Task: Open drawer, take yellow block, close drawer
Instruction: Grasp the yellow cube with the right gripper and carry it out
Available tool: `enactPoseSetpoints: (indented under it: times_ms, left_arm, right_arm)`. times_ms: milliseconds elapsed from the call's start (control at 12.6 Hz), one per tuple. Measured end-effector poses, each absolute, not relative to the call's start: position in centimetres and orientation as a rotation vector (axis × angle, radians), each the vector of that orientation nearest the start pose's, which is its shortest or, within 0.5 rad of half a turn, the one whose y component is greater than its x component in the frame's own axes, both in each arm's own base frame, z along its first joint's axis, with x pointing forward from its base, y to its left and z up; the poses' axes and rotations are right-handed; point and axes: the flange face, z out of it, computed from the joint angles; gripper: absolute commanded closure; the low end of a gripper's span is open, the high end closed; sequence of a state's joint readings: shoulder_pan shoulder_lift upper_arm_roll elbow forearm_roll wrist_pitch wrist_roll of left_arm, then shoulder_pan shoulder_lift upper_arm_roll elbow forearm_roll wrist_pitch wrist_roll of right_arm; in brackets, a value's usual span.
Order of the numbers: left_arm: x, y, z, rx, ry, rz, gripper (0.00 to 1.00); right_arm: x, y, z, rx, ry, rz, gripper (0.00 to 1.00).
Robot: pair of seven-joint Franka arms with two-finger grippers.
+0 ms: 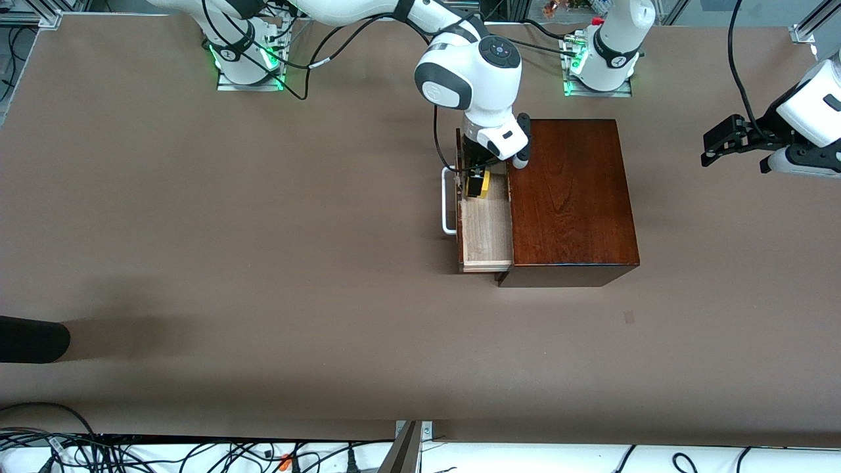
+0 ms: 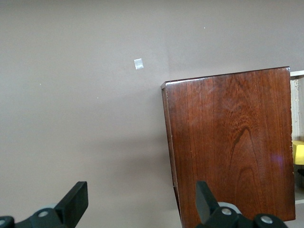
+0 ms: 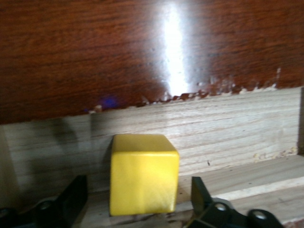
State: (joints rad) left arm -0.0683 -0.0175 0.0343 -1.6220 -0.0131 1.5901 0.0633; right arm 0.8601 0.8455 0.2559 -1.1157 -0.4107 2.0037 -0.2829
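Note:
The drawer is pulled out of the mahogany box toward the right arm's end, its white handle outermost. The yellow block sits in the pale tray at the end farther from the front camera. My right gripper reaches down into the drawer. In the right wrist view it is open, with one finger on each side of the block and a gap on both sides. My left gripper is open and empty, waiting in the air near the left arm's end of the table.
In the left wrist view the box top fills one side, and a sliver of the yellow block shows past its edge. A small pale patch lies on the brown table. A dark object rests at the table's edge on the right arm's end.

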Motion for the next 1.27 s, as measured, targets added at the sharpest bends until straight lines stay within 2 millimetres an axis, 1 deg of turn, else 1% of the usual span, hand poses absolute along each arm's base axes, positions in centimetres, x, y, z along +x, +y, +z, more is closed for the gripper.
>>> enactPoseSetpoints:
  times_ms: [159, 238, 318, 397, 477, 556, 636, 795, 874, 954, 1033, 1192, 1272]
  left_arm:
    - [55.0, -2.0, 61.2, -3.152, 0.152, 0.021, 0.00]
    - [55.0, -2.0, 61.2, -3.152, 0.152, 0.020, 0.00]
    - [55.0, -2.0, 61.2, -3.152, 0.152, 0.019, 0.00]
    - [55.0, -2.0, 61.3, -3.152, 0.152, 0.019, 0.00]
    - [55.0, -2.0, 61.3, -3.152, 0.152, 0.019, 0.00]
    - [55.0, -2.0, 61.2, -3.152, 0.152, 0.019, 0.00]
    - [55.0, -2.0, 61.2, -3.152, 0.152, 0.020, 0.00]
    - [55.1, -2.0, 61.1, -3.152, 0.152, 0.024, 0.00]
    - [55.1, -2.0, 61.0, -3.152, 0.152, 0.027, 0.00]
    - [55.2, -2.0, 60.9, -3.152, 0.152, 0.029, 0.00]
    - [55.2, -2.0, 60.8, -3.151, 0.152, 0.031, 0.00]
    - [55.3, -2.0, 60.8, -3.151, 0.153, 0.031, 0.00]
    - [55.3, -2.1, 60.8, -3.151, 0.153, 0.031, 0.00]
  right_arm:
    - [41.6, 65.2, 32.0, -2.432, -2.210, -0.231, 0.41]
    - [41.5, 65.2, 32.0, -2.431, -2.212, -0.232, 0.45]
    - [41.5, 65.2, 32.0, -2.429, -2.214, -0.234, 0.54]
    - [41.6, 65.3, 32.1, -2.428, -2.214, -0.239, 0.75]
    - [41.6, 65.2, 32.1, -2.428, -2.214, -0.239, 0.87]
    - [41.7, 65.2, 32.1, -2.429, -2.214, -0.239, 0.93]
    - [41.7, 65.2, 32.1, -2.430, -2.213, -0.240, 0.95]
    - [41.7, 65.2, 32.3, -2.435, -2.213, -0.232, 0.95]
    - [41.8, 65.1, 32.8, -2.446, -2.210, -0.223, 0.95]
    - [42.0, 65.1, 34.0, -2.463, -2.194, -0.218, 0.95]
    - [42.3, 65.1, 35.9, -2.482, -2.167, -0.211, 0.95]
    - [42.9, 64.3, 40.3, -2.518, -2.111, -0.209, 0.95]
    - [43.3, 63.4, 42.4, -2.539, -2.087, -0.203, 0.96]
